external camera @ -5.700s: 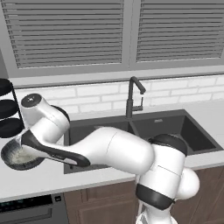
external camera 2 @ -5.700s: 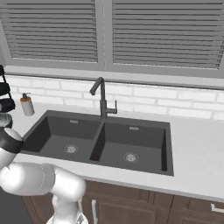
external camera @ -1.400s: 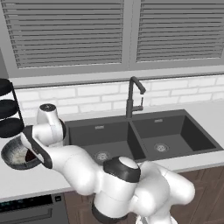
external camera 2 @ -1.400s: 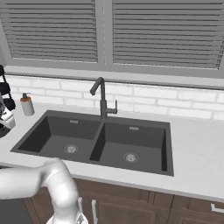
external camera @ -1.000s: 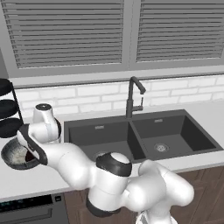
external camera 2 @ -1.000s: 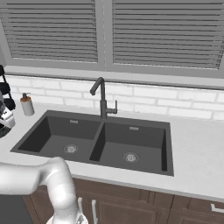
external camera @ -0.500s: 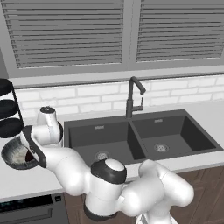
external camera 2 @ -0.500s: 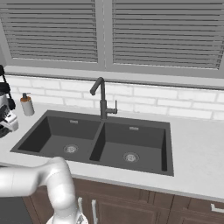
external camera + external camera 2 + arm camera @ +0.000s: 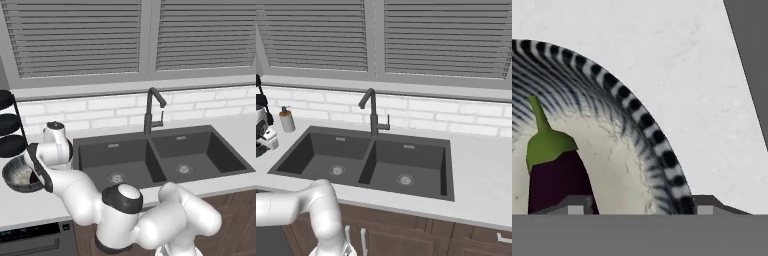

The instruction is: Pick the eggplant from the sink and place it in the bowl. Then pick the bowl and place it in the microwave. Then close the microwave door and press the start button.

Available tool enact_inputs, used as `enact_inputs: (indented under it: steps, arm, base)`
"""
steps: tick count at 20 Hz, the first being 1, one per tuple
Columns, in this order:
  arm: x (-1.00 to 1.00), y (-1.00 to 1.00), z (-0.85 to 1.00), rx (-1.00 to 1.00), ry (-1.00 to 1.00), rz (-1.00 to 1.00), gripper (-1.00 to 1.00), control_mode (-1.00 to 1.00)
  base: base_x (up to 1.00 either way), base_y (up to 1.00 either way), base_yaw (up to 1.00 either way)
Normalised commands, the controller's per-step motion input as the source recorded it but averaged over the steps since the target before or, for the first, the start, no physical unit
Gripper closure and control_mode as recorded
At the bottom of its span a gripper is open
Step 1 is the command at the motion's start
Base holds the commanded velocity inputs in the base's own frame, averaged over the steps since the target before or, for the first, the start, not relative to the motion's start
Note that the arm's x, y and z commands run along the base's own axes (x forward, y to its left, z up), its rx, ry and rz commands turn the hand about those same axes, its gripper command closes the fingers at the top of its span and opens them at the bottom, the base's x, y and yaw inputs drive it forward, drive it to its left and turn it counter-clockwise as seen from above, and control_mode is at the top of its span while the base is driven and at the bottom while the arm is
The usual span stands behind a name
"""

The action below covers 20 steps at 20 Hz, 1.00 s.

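Hand view: one eggplant (image 9: 557, 172) lies inside one bowl (image 9: 654, 137), on the pale speckled inner surface. The eggplant is glossy dark purple with a green cap and a thin green stem. The bowl rim is banded dark and light. Two fingertips (image 9: 574, 205) of the gripper (image 9: 639, 206) straddle the rim, one inside against the eggplant, one outside over the white counter (image 9: 677, 60); whether they clamp the rim cannot be told. Left base view: the bowl (image 9: 15, 175) sits on the counter left of one two-basin sink (image 9: 160, 157) with one faucet (image 9: 150, 110).
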Motion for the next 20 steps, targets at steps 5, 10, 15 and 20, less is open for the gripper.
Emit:
enact_inputs:
  steps: [5, 10, 15, 20]
  arm:
    - [-0.06, 0.00, -0.06, 0.03, -0.01, 0.00, 1.00, -1.00]
    - [-0.40, -0.28, 0.01, 0.08, -0.07, -0.01, 1.00, -1.00]
    - [-0.42, -0.46, 0.42, 0.03, -0.13, -0.07, 1.00, -1.00]
    - [-0.42, -0.56, 0.63, 0.00, -0.16, -0.12, 1.00, -1.00]
  base:
    - [0.00, 0.00, 0.00]
    - [0.00, 0.00, 0.00]
    - [0.00, 0.00, 0.00]
    - [0.00, 0.00, 0.00]
